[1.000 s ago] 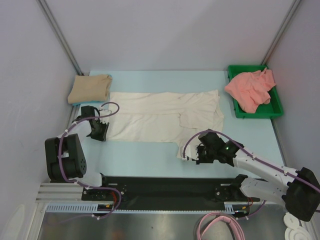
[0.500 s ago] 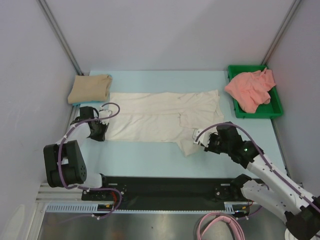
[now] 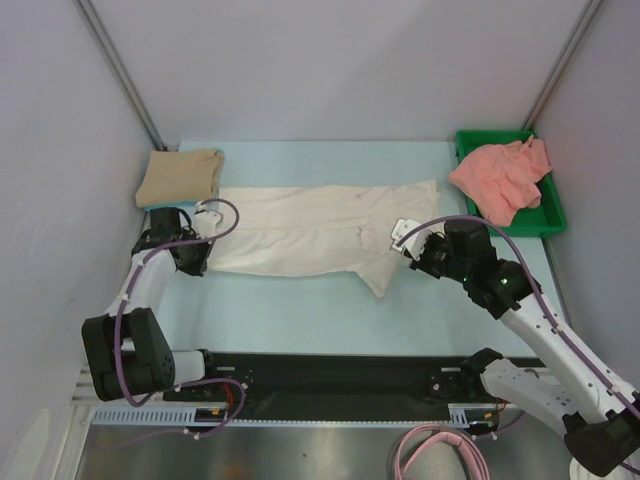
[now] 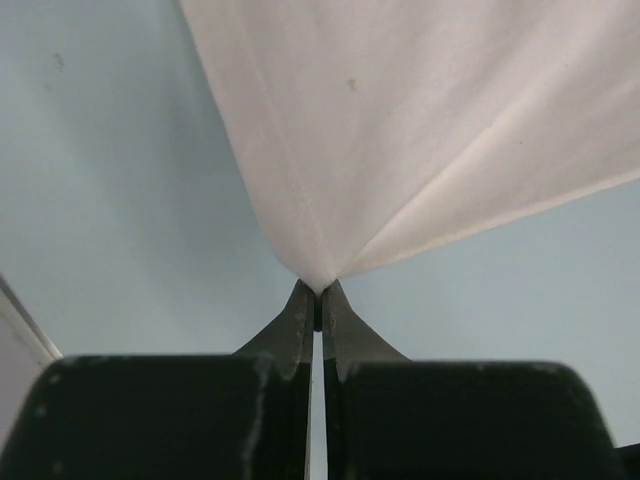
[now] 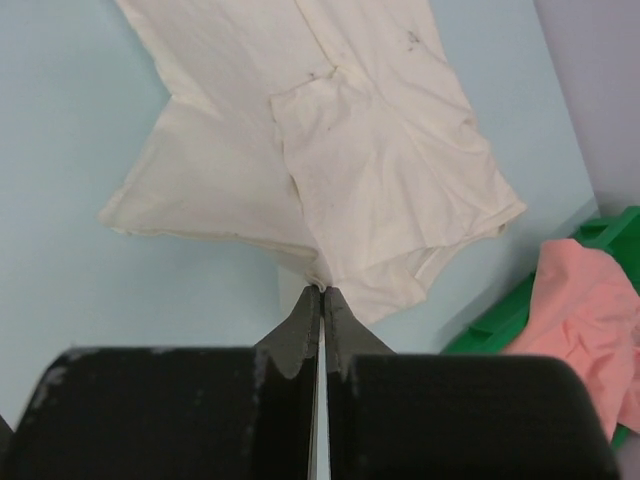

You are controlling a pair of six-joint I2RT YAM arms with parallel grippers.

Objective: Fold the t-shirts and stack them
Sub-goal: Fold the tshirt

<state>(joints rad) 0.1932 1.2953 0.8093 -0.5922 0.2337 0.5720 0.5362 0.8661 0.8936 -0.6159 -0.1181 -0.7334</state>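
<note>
Left jaws and right jaws both pinch thin edges of the cream t-shirt, stretched between them on the table; an uneven pull could slip cloth free, skewing the fold.

Soft matt cloth: cream t-shirt; smooth plastic: green tray.

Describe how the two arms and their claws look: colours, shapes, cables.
The left arm and right arm have white links between bulky black joints; a purple cable loops along each. A small green light shows on the right one. The left claw and right claw have blocky black bodies and dark fingers tapering to thin tips.
</note>
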